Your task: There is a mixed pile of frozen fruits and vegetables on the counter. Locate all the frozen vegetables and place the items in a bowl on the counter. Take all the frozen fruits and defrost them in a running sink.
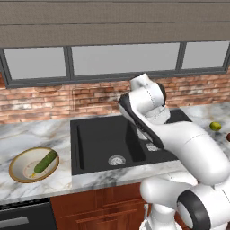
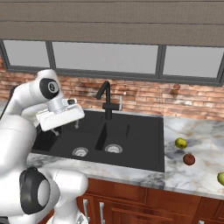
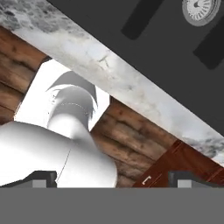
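The long green cucumber-like piece lies inside the golden-rimmed bowl on the counter left of the black sink. Right of the sink lie a bright yellow-green ball, a dark red ball and a paler yellow-green ball at the frame's edge. My gripper hangs open and holds nothing over the left basin's front. In the hand view the gripper points down at the counter's front edge, with a steel drain at the top.
A black gooseneck tap stands behind the sink's divider, with no water visible. A brick wall and windows run along the back. Reddish-brown cabinets sit below the counter. My own arm blocks much of the right basin in the left base view.
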You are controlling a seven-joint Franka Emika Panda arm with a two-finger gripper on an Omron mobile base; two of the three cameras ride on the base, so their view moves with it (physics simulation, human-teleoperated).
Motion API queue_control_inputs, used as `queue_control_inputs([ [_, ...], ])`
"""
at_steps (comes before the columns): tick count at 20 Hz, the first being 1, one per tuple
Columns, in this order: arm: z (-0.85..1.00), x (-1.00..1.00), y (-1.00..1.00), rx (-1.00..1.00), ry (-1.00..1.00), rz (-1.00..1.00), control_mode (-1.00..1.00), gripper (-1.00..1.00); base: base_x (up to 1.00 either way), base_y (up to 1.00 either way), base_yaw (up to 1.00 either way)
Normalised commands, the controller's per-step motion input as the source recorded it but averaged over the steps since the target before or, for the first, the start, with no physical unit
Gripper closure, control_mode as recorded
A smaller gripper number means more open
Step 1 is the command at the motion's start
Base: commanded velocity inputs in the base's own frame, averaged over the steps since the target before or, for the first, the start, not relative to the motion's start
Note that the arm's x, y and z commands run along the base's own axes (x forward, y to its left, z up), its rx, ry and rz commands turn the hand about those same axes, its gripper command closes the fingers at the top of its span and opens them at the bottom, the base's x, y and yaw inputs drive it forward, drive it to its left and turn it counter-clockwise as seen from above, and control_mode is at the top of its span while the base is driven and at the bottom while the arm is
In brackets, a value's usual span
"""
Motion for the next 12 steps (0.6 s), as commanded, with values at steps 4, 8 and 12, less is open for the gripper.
queue_control_inputs([
  [4, 0.0, -0.01, -0.73, 0.0, 0.0, -0.45, -1.0, -1.0, 0.0, 0.0, 0.0],
  [8, 0.0, 0.0, -0.8, 0.0, 0.0, -0.45, -1.0, -1.0, 0.0, 0.0, 0.0],
  [12, -0.03, 0.0, -0.82, 0.0, 0.0, -0.42, -1.0, -1.0, 0.0, 0.0, 0.0],
])
